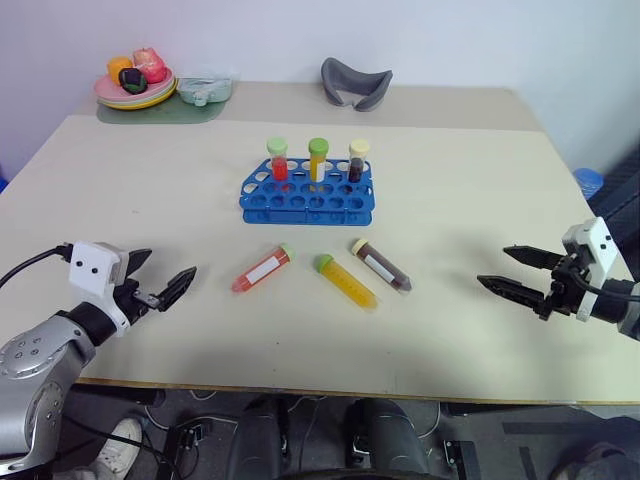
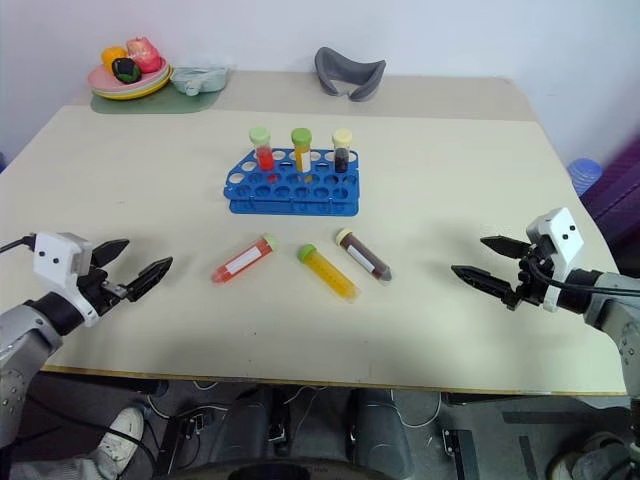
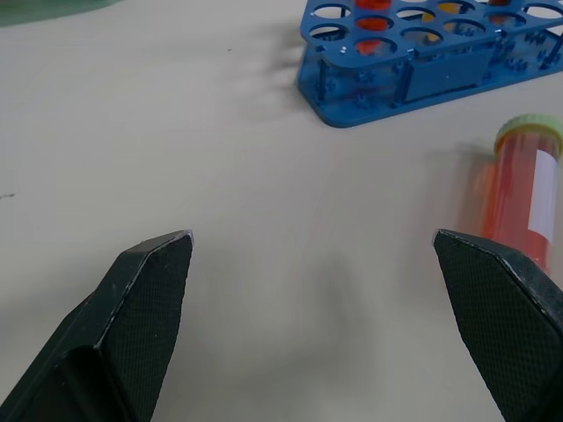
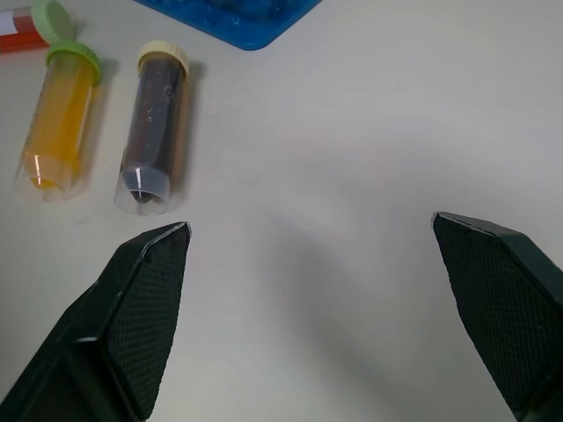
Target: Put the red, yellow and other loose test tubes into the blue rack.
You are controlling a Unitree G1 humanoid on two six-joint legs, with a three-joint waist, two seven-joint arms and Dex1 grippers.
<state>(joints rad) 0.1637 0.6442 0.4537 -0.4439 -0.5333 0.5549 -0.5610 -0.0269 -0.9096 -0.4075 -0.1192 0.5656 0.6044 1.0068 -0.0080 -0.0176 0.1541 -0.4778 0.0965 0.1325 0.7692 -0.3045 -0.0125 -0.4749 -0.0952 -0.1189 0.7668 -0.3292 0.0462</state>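
The clear plastic red-orange tube (image 1: 262,269) is lying on the worktop (image 1: 120,220) before the bright blue plastic rack (image 1: 307,199), axis slanting, nearer the wide-open left gripper (image 1: 160,279); the right gripper (image 1: 520,272) is hovering agape too.

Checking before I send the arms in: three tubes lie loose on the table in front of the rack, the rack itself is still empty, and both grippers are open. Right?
Not quite: the rack is not empty. The left eye view shows three capped tubes standing in its back row. The rest holds: three loose tubes lie in front of it, and the left gripper and right gripper are open.
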